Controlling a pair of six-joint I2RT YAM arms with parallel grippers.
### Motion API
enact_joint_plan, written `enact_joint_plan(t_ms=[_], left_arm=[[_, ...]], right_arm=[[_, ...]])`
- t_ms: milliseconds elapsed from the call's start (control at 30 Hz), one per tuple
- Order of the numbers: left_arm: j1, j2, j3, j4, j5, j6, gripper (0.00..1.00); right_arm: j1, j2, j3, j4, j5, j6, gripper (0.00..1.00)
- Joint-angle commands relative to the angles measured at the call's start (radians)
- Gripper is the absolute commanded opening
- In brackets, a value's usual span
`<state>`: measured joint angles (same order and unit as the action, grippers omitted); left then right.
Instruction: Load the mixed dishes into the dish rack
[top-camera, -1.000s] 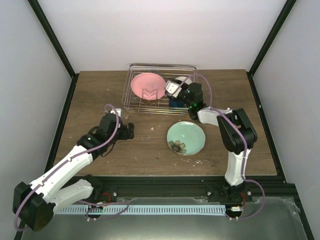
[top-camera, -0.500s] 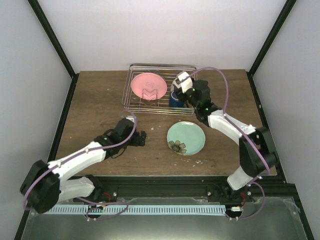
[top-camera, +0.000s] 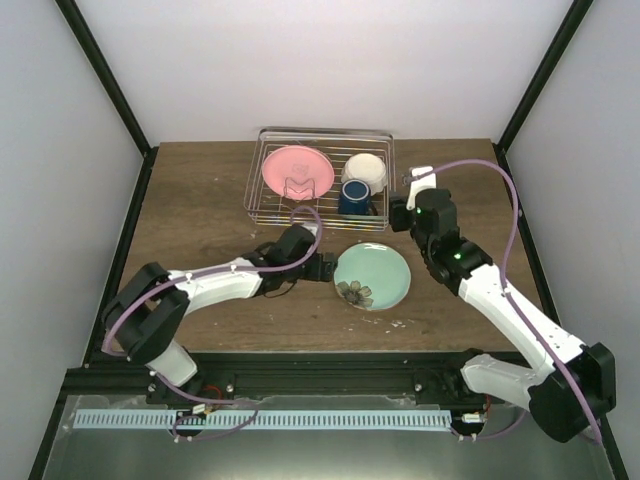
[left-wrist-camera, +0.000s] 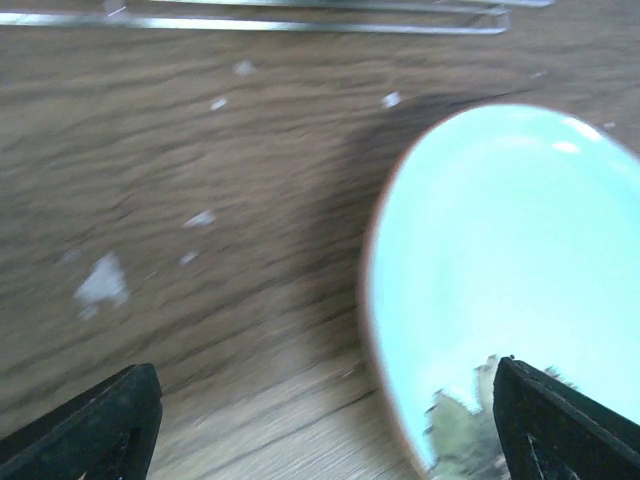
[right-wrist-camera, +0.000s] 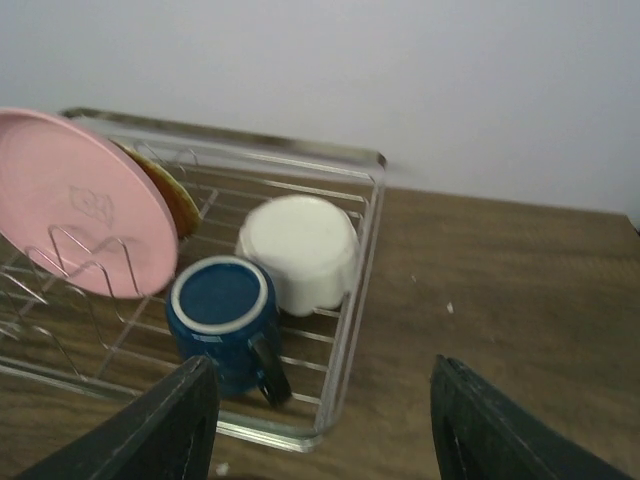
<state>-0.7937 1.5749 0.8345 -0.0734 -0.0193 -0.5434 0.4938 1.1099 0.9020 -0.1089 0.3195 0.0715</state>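
The silver wire dish rack (top-camera: 262, 205) (right-wrist-camera: 362, 250) stands at the back of the table. In it the pink plate (top-camera: 295, 170) (right-wrist-camera: 80, 205) stands on edge, with a yellowish plate (right-wrist-camera: 168, 195) behind it. The white bowl (top-camera: 366, 168) (right-wrist-camera: 305, 250) and dark blue mug (top-camera: 354, 197) (right-wrist-camera: 225, 315) sit upside down. The mint-green plate (top-camera: 372, 276) (left-wrist-camera: 520, 250) lies flat on the wood in front of the rack. My left gripper (top-camera: 325, 268) (left-wrist-camera: 325, 420) is open, low at the plate's left rim, which lies just beyond its fingers. My right gripper (top-camera: 402, 208) (right-wrist-camera: 325, 420) is open and empty, just right of the rack.
The rack's front wire (left-wrist-camera: 300, 20) runs across the top of the left wrist view. Small white flecks (left-wrist-camera: 100, 285) dot the wooden table (top-camera: 200, 200). Black frame posts and white walls close in the sides and back.
My left arm has swung right across the table to the mint-green plate's left rim. My right gripper has drawn back rightward out of the rack, uncovering the white bowl.
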Motion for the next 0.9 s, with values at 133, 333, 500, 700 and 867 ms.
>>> enact_joint_plan(t_ms=[133,333,500,700,867], left_arm=[[-0.060,0.173,0.140,0.099,0.101,-0.037,0.84],[-0.074,0.241,0.150,0.092,0.086,-0.066,0.81],[-0.076,0.254,0.143,0.090,0.079,-0.071,0.79],[-0.075,0.275,0.145,0.104,0.110,-0.074,0.57],[-0.075,0.275,0.139,0.098,0.115,-0.081,0.34]], right_arm=[[0.005,-0.052,-0.033,-0.149,0.086,0.048,0.59],[0.005,-0.056,-0.035,-0.150,0.073,0.053,0.59],[0.005,-0.056,-0.040,-0.156,0.073,0.051,0.59],[0.005,-0.052,-0.041,-0.153,0.074,0.049,0.59],[0.005,-0.044,-0.043,-0.151,0.073,0.046,0.59]])
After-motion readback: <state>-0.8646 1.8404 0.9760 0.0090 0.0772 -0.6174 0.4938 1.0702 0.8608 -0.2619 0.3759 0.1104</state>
